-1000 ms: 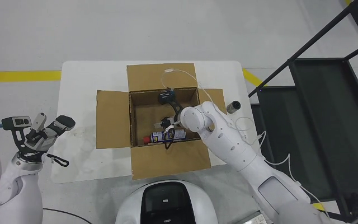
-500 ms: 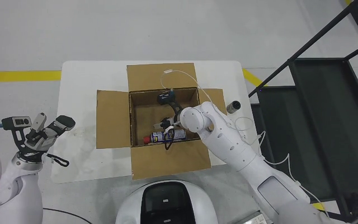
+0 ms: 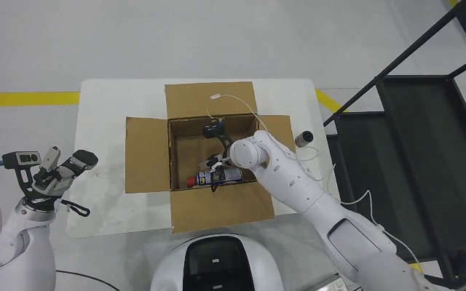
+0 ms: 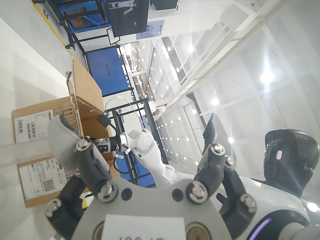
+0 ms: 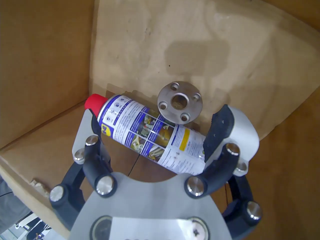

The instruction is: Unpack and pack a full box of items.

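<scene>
The right arm has shifted slightly inside the box (image 3: 149,154); its gripper (image 5: 155,121) straddles the spray can (image 5: 150,136), wide open and holding nothing. Close across the can's middle, keeping clear of the metal flange (image 5: 179,104) lying against it.

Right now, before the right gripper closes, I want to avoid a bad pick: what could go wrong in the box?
1. The open right gripper straddles the lying spray can lengthwise; closing on its ends could make it pivot or slip out.
2. The metal flange sits right against the can and might get dragged or knocked when the can lifts.
</scene>
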`<state>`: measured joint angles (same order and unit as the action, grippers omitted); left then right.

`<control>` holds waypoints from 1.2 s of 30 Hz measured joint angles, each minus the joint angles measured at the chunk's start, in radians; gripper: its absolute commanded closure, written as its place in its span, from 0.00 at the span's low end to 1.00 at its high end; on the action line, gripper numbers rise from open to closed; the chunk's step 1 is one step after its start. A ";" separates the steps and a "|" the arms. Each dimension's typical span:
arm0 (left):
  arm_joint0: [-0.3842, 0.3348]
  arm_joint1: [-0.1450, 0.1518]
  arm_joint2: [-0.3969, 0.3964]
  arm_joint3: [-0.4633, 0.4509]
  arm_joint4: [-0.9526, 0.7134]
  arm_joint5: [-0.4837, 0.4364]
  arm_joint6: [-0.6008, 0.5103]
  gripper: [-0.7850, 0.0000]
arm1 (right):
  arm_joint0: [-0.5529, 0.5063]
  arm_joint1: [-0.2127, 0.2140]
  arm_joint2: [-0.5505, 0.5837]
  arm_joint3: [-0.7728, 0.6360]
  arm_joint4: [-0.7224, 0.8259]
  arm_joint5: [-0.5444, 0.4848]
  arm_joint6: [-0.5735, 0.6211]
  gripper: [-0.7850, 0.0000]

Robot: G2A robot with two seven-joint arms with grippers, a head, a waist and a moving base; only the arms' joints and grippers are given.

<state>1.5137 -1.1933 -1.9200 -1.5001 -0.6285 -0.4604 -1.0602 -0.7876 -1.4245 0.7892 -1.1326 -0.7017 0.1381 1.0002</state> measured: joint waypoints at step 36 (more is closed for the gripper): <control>0.000 0.000 0.000 0.000 0.000 0.000 0.000 0.00 | 0.052 -0.084 -0.106 0.134 -0.110 0.173 -0.069 1.00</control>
<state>1.5137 -1.1933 -1.9200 -1.5001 -0.6285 -0.4604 -1.0602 -0.7358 -1.5083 0.6831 -0.9983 -0.8120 0.3115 0.9309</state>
